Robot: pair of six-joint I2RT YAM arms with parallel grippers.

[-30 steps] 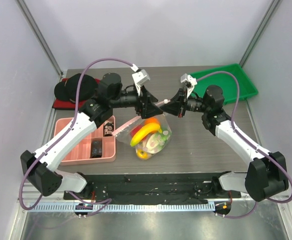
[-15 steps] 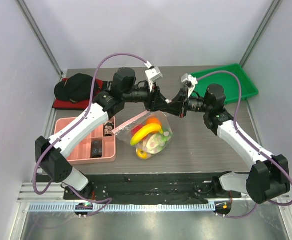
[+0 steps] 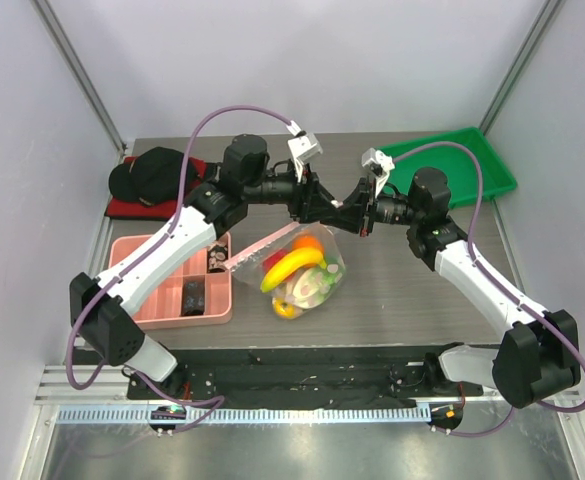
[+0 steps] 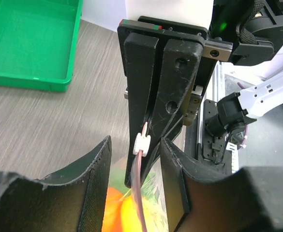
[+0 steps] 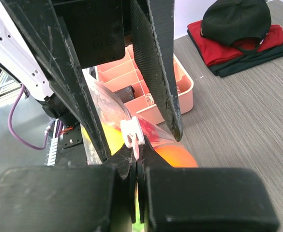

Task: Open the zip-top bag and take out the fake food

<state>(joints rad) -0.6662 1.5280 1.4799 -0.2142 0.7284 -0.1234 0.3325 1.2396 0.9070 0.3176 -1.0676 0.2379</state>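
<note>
The zip-top bag (image 3: 307,272) hangs over the table's middle, its pink zip strip (image 4: 140,193) running up to a white slider (image 4: 142,142). Fake food shows through the plastic: a yellow banana (image 3: 292,265), an orange (image 3: 308,243), a leafy cabbage (image 3: 310,288) and a lemon (image 3: 285,308). My right gripper (image 5: 137,162) is shut on the bag's top edge just below the slider (image 5: 132,133). My left gripper (image 4: 134,150) faces it, open. Its fingers (image 4: 95,186) straddle the slider and strip with a gap on each side.
A pink compartment tray (image 3: 162,300) with small dark items lies at the left front. A black cap on red cloth (image 3: 152,178) sits at the back left. A green tray (image 3: 457,170) stands at the back right.
The left arm has swung right to meet the right gripper, and its jaws have narrowed around the slider. The right gripper and bag have stayed put.
</note>
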